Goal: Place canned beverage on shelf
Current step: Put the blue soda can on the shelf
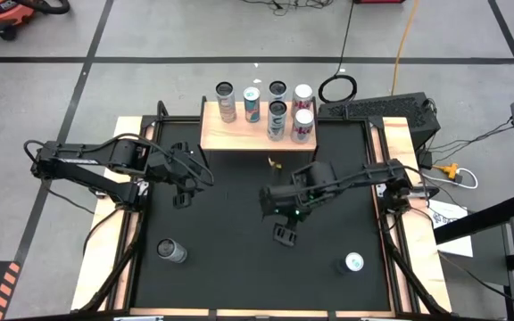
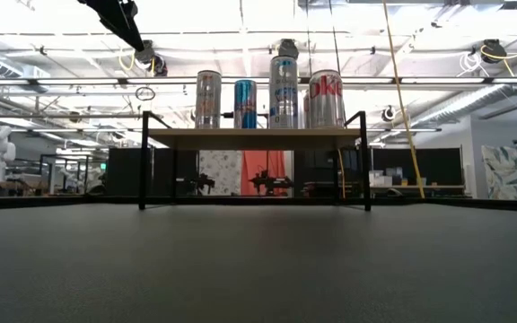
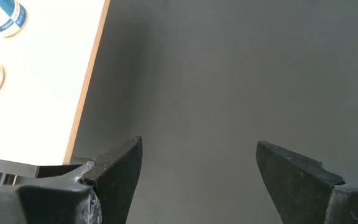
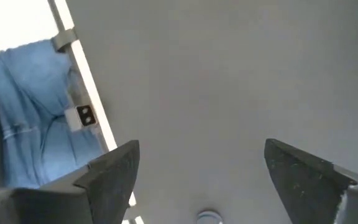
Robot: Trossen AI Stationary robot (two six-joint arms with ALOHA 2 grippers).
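Both grippers were held above the black mat, fingers spread wide and empty — the left gripper [image 1: 184,183] left of centre, the right gripper [image 1: 273,207] mid-table. Six cans [image 1: 277,119] were seen upright on the shelf [image 1: 230,135] — two more cans [image 1: 171,251] lay well apart near the front.

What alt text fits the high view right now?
Six upright cans crowd the small light-wood shelf at the black table's far edge. Two more cans stand on the mat: a silver can and a white-topped can. Left gripper and right gripper hover open, empty.
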